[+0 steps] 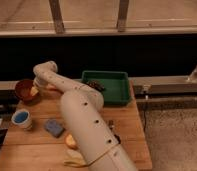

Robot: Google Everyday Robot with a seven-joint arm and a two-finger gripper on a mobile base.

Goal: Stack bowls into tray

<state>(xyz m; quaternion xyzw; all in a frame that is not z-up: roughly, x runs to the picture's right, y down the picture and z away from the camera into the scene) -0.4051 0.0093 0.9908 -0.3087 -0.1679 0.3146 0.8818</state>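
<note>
Lying at the near edge of the wooden counter [129, 131]: a pale yellow item [74, 161], partly covered by the arm; what it is cannot be told. Just behind it is an orange-yellow item [70, 141], rounded, close by the arm's left side.

Sponge [54, 127]: blue, flat on the counter, left of the arm.

Cup [22, 118]: white with a blue inside, upright, near the counter's left edge, just left of the sponge.

Small dark item [111, 123]: right of the arm, too small to identify.

Arm [84, 117]: white, rising from the bottom edge, running toward the far left and bending at an elbow above the bowl.

Hand [37, 89]: far left of the counter, at the bowl's right rim, largely hidden under the elbow; whether it is released, clenched or grasping cannot be told.

Bowl [23, 90]: reddish-brown, upright on the counter's far left corner, outside the tray and apart from it.

Tray [117, 87]: dark green, rectangular, flat at the counter's far edge, right of centre. A dark object [95, 86] lies in its left part.

Ledge [167, 82]: grey, running behind the counter.

Floor [174, 135]: speckled, to the right.
</note>
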